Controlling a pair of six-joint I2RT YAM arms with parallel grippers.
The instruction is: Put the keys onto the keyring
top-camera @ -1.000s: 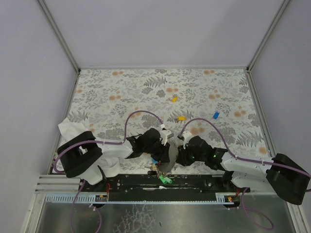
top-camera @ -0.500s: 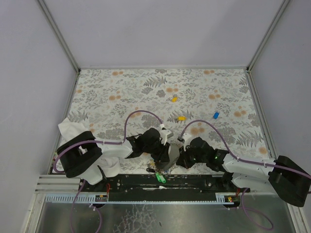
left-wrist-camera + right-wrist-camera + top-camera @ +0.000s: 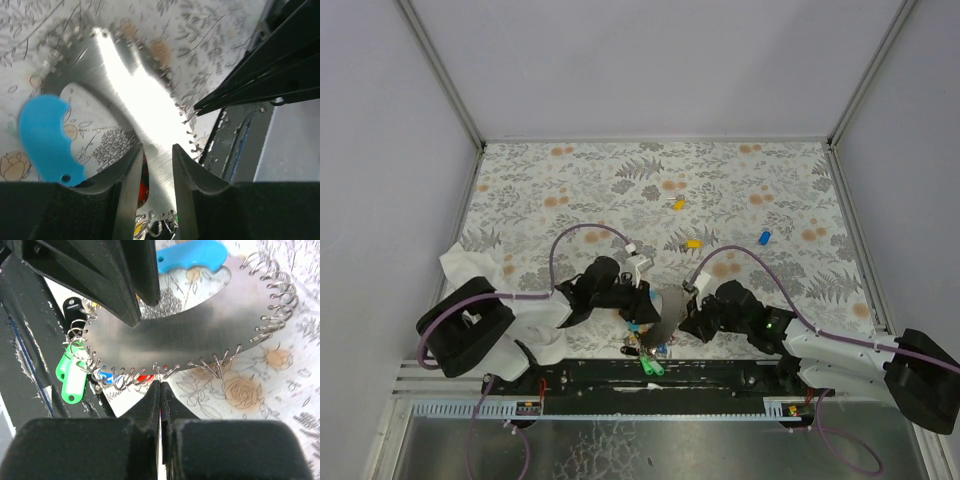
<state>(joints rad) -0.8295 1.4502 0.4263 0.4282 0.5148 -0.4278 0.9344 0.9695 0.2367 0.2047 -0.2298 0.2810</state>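
Observation:
The keyring is a curved grey strap [image 3: 669, 318] with small wire rings along its edge and a light-blue section [image 3: 45, 135]. It lies tilted between my grippers at the table's near edge. Green keys [image 3: 70, 375], a blue key [image 3: 102, 375], a red key [image 3: 145, 377] and a black key [image 3: 72, 305] hang on its rings. My left gripper [image 3: 157, 147] is over the strap [image 3: 145, 105], jaws a narrow gap apart. My right gripper [image 3: 160, 382] is shut, tips touching a ring on the strap's edge [image 3: 175, 335]. Two yellow keys [image 3: 678, 204] [image 3: 694, 243] and a blue key [image 3: 764, 237] lie loose farther back.
A white cloth [image 3: 470, 270] lies at the near left by the left arm. The black base rail [image 3: 720, 370] runs just below the strap, with the green keys [image 3: 653, 368] hanging over it. Grey walls enclose the flowered table [image 3: 570, 190].
My left arm has swung left and its gripper has shifted a little left along the strap. The right gripper has stayed at the strap's edge. The loose keys have not moved.

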